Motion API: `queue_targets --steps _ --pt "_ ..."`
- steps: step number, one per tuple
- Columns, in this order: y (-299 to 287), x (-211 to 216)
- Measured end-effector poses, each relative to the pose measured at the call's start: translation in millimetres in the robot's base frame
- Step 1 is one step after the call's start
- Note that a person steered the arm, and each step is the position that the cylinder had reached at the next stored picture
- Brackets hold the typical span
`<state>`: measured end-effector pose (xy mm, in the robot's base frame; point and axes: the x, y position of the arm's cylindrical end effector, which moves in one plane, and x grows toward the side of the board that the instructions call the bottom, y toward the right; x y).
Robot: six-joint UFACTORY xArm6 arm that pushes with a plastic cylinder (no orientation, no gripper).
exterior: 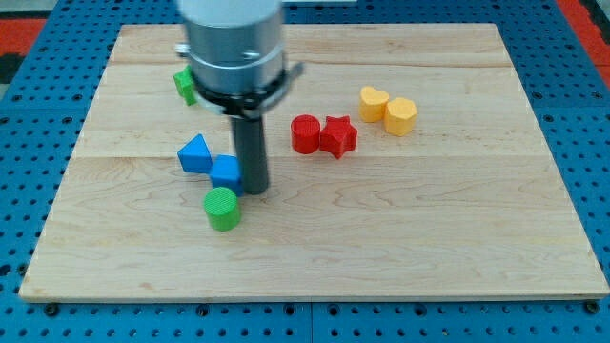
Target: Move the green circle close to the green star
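Camera view: green circle (pixel 222 208) in lower-left area of wooden board (pixel 381 248), bare wood toward view's bottom and right. My tip (pixel 255 191), plain rod end with no jaws, holding nothing, just right of and above it, touching blue cube (pixel 227 172); blue triangle (pixel 194 153) beside. Green star (pixel 184 84) near top-left, partly hidden by arm. Red circle (pixel 305 133), red star (pixel 337 135), two yellow blocks (pixel 388 109) close together. Blue pegboard (pixel 38 57) surrounds board.

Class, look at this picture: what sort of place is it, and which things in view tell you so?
Probably a robotics lab bench. A wooden board lies on a blue perforated base, small blocks such as the green circle sit on it, and my tip rests beside that circle.
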<state>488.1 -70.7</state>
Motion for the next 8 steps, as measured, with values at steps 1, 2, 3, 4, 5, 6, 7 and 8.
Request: queue_targets --steps 1,2,3,4,5,6,7,8 --pt "46.3 37.4" --pt "-15.0 44.0" --pt "-58.2 37.8" --pt "-85.4 49.7" --pt "-126.2 49.9" --pt "-164.2 -8.8" --pt "-161.8 -21.1" --pt "-146.8 37.0"
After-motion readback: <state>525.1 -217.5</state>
